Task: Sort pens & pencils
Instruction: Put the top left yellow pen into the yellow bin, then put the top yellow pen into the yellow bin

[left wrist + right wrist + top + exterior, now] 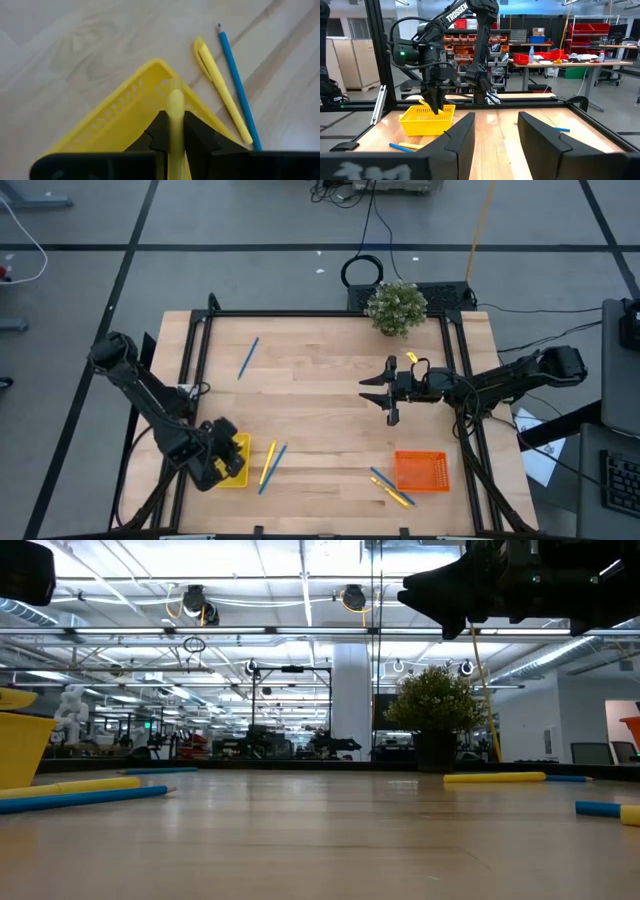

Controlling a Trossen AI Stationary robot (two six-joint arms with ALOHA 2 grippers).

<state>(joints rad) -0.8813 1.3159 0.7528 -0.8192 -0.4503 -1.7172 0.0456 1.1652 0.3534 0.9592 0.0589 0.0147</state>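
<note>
- High view, looking straight down: you see a wooden table (pixel 320 395) with your left arm at the near left corner and your right arm reaching in from the right edge.
- Your left gripper (pixel 222 460) sits directly over a yellow basket (pixel 238 470) at the near left. In the left wrist view its fingers (pixel 197 137) are clamped on a yellow pencil (pixel 175 125), held upright above the basket's corner.
- Just beside that basket, toward the table's middle, one yellow stick (pixel 267 462) and one blue stick (pixel 273 468) lie side by side, nearly touching. The left wrist view shows the same pair on the bare wood.
- A single blue pen (pixel 248 357) lies alone at the far left part of the table, well apart from both baskets.
- An orange basket (pixel 421 470) stands at the near right. Beside its left edge you find a small cluster of blue and yellow sticks (pixel 392 488), overlapping.
- Your right gripper (pixel 388 394) hovers above the table's middle right, fingers spread apart and holding nothing; the right wrist view shows the gap between them.
- Another yellow stick (pixel 411 358) lies near the right arm, close to a small potted plant (pixel 396 307) at the far edge.
</note>
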